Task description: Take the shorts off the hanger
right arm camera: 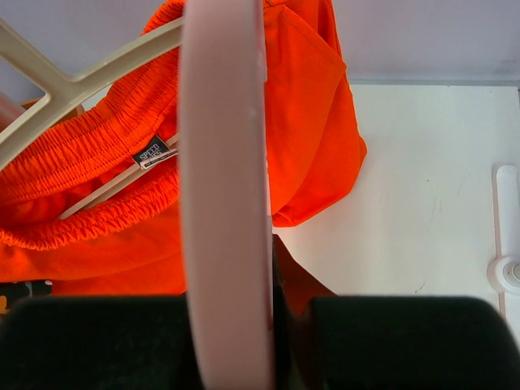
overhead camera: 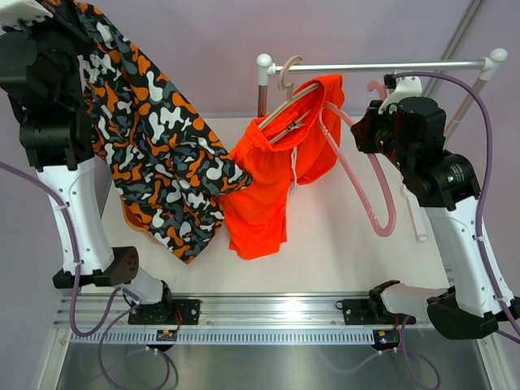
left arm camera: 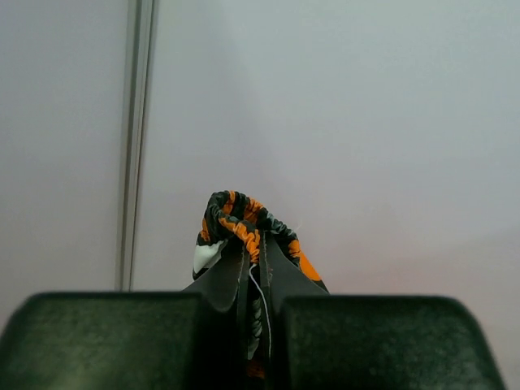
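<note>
Pale lilac wall at the back, white desk point(overhead camera: 341, 244) underneath, and a metal rail point(overhead camera: 382, 67) with white end caps running across the far side. So the left gripper point(left arm camera: 254, 252) is way up in the top-left corner of the overhead view, jaws pressed together on a bunched fold of the camo shorts point(overhead camera: 162, 146). The wrist view shows the black, white and orange fabric pinched right between the tips. That pair hangs free from the grip and drapes diagonally down toward the middle of the desk, with one hem overlapping the orange shorts point(overhead camera: 264, 187) as seen from above. The orange pair is on a beige hanger point(right arm camera: 65, 85) hooked on the rail, with the elastic waistband gathered around the hanger's arms and a small black label showing. One leg drops down toward the desk, but it's hard to tell if it actually touches. The right gripper point(right arm camera: 236, 292) sits just right of the orange pair, below the rail, with its jaws clamped on a pink hanger point(right arm camera: 223, 203). The pink bar runs straight up between them in the wrist view and crosses in front of the orange fabric. Can't tell whether the pink hanger's top end is tucked inside the shorts or only resting against them. A white bar point(right arm camera: 505, 211) lies flat on the desk near the right arm.
</note>
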Robot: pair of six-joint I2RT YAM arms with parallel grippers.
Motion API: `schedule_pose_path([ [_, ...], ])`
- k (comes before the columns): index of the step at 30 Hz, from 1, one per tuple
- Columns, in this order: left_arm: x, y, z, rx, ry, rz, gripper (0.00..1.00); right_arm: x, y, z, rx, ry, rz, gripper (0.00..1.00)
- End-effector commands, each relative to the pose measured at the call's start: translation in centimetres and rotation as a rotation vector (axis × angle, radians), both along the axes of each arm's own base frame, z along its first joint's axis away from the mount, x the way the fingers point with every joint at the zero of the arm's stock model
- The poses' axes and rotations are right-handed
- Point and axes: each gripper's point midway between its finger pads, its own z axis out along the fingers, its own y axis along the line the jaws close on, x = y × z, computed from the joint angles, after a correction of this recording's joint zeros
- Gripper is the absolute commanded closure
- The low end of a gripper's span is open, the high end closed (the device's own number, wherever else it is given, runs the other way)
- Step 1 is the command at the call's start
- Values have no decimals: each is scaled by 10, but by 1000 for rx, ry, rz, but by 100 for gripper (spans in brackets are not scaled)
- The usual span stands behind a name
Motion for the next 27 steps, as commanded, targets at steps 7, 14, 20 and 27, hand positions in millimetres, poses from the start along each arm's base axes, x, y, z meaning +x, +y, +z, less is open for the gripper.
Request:
schedule_pose_path([
  [7, -69, 6, 98, -11, -393, 41, 100, 6, 7, 15, 4, -43, 27, 100],
  [14, -25, 10, 83, 4, -359, 33, 100, 10, 8, 10, -11, -33, 28, 100],
  [20, 46, 12, 20, -32, -183, 12, 100, 13, 9, 5, -13, -28, 23, 100],
  [27, 119, 27, -108, -176, 127, 49, 100, 10, 9, -3, -2, -15, 24, 100],
])
